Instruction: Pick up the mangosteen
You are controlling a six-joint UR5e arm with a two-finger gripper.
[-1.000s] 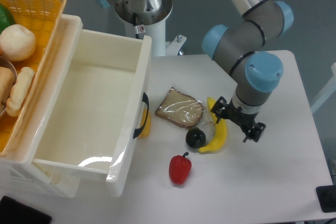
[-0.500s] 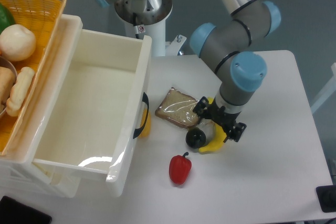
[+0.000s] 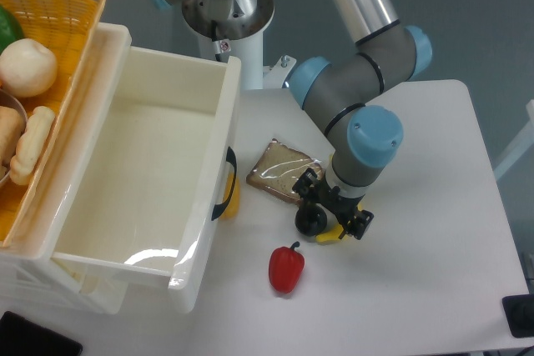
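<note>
Gripper (image 3: 332,204) hangs low over the table (image 3: 434,273), its two dark fingers splayed apart with nothing between them — jaws apart, no grasp. One finger sits near the corner of the bread, the other out past the banana tip. The wrist above it, grey with a blue cap, covers most of the banana.

Mangosteen (image 3: 311,221): glossy, near-black, round, resting on the table right at the lower left of the gripper. It looks to be touching or nearly touching the finger hardware; contact cannot be confirmed from this view. It is not lifted.

Banana (image 3: 331,234): only the yellow lower end shows, poking out under the gripper just right of the mangosteen.

Bread slice (image 3: 279,174) in clear wrap lies flat up and left of the mangosteen, its near corner under the gripper.

Red bell pepper (image 3: 286,268) sits on the table below the mangosteen, apart from it.

Left half of view — a large white bin (image 3: 133,172), open top, dark handle on its right wall. Beyond its far left edge, a yellow basket (image 3: 58,14) holds a pale round item and other produce, partly cropped.
</note>
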